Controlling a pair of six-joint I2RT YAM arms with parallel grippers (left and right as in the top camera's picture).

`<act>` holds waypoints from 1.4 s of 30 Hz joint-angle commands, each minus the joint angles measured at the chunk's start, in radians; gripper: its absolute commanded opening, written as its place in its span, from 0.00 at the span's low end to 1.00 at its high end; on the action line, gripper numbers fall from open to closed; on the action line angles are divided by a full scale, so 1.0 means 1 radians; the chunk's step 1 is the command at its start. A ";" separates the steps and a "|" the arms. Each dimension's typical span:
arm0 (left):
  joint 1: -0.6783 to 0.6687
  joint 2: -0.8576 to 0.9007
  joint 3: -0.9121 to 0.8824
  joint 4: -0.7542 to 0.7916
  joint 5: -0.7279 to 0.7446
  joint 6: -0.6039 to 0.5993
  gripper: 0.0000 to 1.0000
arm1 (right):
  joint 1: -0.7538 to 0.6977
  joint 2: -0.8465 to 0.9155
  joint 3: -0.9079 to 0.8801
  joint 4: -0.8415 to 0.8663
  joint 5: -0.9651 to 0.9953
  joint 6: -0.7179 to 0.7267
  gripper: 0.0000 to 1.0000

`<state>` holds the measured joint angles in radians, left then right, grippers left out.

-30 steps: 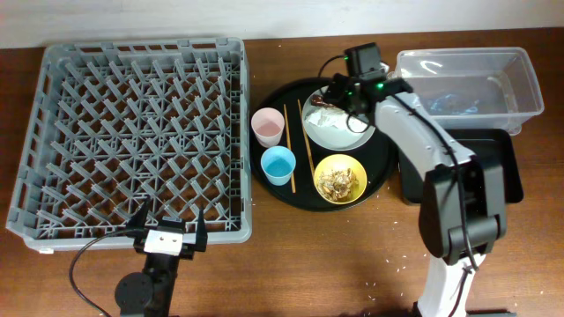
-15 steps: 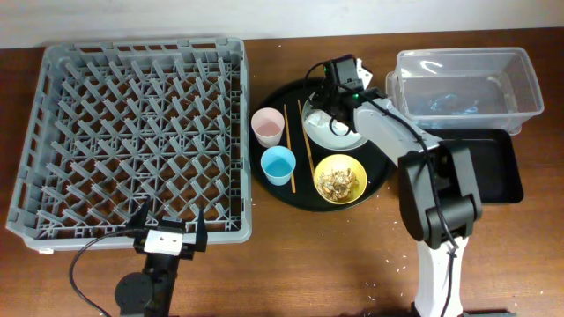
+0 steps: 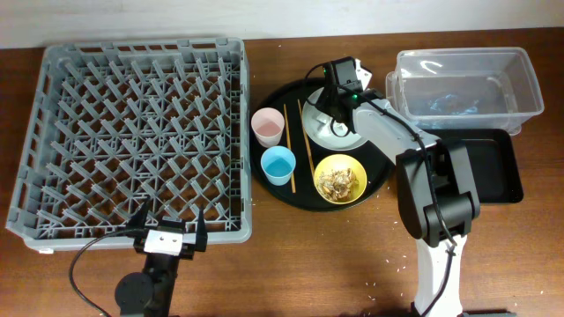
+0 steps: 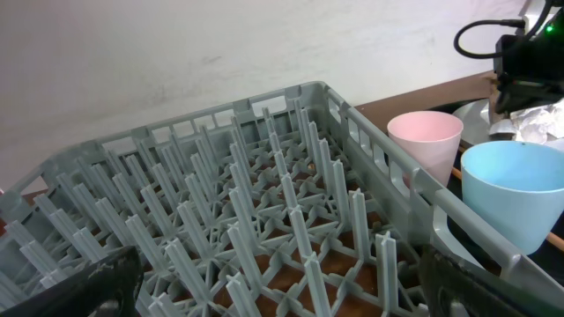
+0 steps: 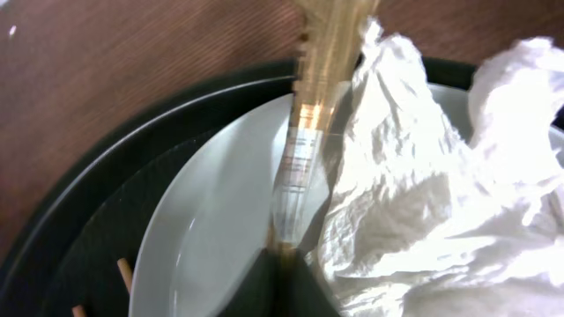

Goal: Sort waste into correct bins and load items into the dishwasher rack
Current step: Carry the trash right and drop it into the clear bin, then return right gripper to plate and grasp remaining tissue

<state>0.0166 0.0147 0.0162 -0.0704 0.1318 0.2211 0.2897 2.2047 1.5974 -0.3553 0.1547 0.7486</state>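
Snack wrapper (image 5: 310, 123) lies on the plate (image 5: 211, 238) in the right wrist view. It is a long brown-and-gold strip running straight away from the right gripper (image 5: 284, 269), from the plate's middle out over its far rim. The dark fingertips meet at the wrapper's near end and seem pinched together on it, though that corner is dim. The napkin (image 5: 423, 202) is bunched on the same plate and touches the wrapper along its right side, so a straight upward lift looks the likeliest way to part the two.

From overhead, the right gripper hangs over the back part of the plate. The clear tub (image 3: 467, 84) stands well to the right of the plate, and the shallow black tray (image 3: 500, 163) is also to the right, toward the table's front. The left gripper (image 3: 172, 232) sits far left of the plate, by the near edge of the rack (image 3: 132, 123), so the right arm is plainly the nearer one.

In the left wrist view, the left fingers are spread wide with nothing between them. They frame the rack, with the pink cup (image 4: 425, 141) and blue cup (image 4: 515, 189) beyond its wall, toward the plate.
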 commanded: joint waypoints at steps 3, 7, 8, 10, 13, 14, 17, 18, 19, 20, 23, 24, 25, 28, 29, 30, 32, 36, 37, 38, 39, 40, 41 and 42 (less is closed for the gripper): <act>0.006 -0.008 -0.007 0.002 0.010 0.012 0.99 | -0.004 -0.134 0.021 -0.032 -0.023 -0.156 0.04; 0.006 -0.008 -0.007 0.002 0.010 0.012 0.99 | -0.020 -0.319 0.021 -0.109 -0.019 -0.270 0.04; 0.006 -0.008 -0.007 0.002 0.010 0.012 1.00 | -0.026 -0.364 0.021 -0.132 -0.012 -0.288 0.04; 0.006 -0.008 -0.007 0.002 0.010 0.012 1.00 | -0.045 -0.442 0.021 -0.180 0.019 -0.293 0.04; 0.006 -0.008 -0.007 0.002 0.010 0.012 0.99 | -0.108 -0.543 0.021 -0.244 0.052 -0.292 0.04; 0.006 -0.008 -0.007 0.002 0.010 0.012 0.99 | -0.146 -0.566 0.021 -0.259 0.053 -0.291 0.04; 0.006 -0.008 -0.007 0.002 0.010 0.012 0.99 | -0.249 -0.557 0.020 -0.299 0.052 -0.216 0.04; 0.006 -0.008 -0.007 0.002 0.010 0.012 1.00 | -0.271 -0.543 0.020 -0.306 0.051 -0.188 0.04; 0.006 -0.008 -0.007 0.002 0.010 0.012 0.99 | -0.290 -0.528 0.020 -0.307 0.048 -0.169 0.04; 0.006 -0.008 -0.007 0.002 0.010 0.012 0.99 | -0.308 -0.511 0.020 -0.306 0.048 -0.157 0.04; 0.006 -0.008 -0.007 0.002 0.010 0.012 0.99 | -0.359 -0.440 0.020 -0.282 0.047 -0.104 0.04; 0.006 -0.008 -0.007 0.002 0.010 0.012 0.99 | -0.374 -0.409 0.020 -0.266 0.038 -0.103 0.04; 0.006 -0.008 -0.007 0.002 0.010 0.012 1.00 | -0.389 -0.366 0.020 -0.241 0.032 -0.103 0.05; 0.006 -0.008 -0.007 0.002 0.010 0.012 0.99 | -0.405 -0.301 0.020 -0.193 0.017 -0.103 0.28; 0.006 -0.008 -0.007 0.002 0.010 0.012 1.00 | -0.409 -0.284 0.020 -0.172 -0.003 -0.104 0.28; 0.006 -0.008 -0.007 0.002 0.010 0.012 0.99 | -0.410 -0.272 0.020 -0.154 -0.020 -0.104 0.29; 0.006 -0.008 -0.007 0.002 0.010 0.012 1.00 | -0.410 -0.270 0.021 -0.144 -0.029 -0.111 0.50; 0.006 -0.008 -0.007 0.002 0.010 0.012 0.99 | -0.407 -0.322 0.025 -0.145 -0.241 -0.288 0.77; 0.006 -0.008 -0.007 0.002 0.010 0.012 1.00 | -0.403 -0.340 0.025 -0.146 -0.293 -0.305 0.78; 0.006 -0.008 -0.007 0.002 0.010 0.012 1.00 | -0.391 -0.369 0.025 -0.153 -0.348 -0.304 0.78; 0.006 -0.008 -0.007 0.002 0.010 0.012 1.00 | -0.376 -0.388 0.025 -0.160 -0.375 -0.304 0.78; 0.006 -0.008 -0.007 0.002 0.010 0.012 0.99 | -0.357 -0.403 0.025 -0.168 -0.384 -0.304 0.79; 0.006 -0.008 -0.007 0.002 0.010 0.012 0.99 | -0.324 -0.420 0.025 -0.180 -0.380 -0.304 0.79; 0.006 -0.008 -0.007 0.002 0.010 0.012 1.00 | -0.292 -0.428 0.025 -0.188 -0.365 -0.304 0.79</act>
<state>0.0166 0.0147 0.0166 -0.0704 0.1318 0.2211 -0.0879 1.8633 1.6184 -0.5278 -0.1276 0.4839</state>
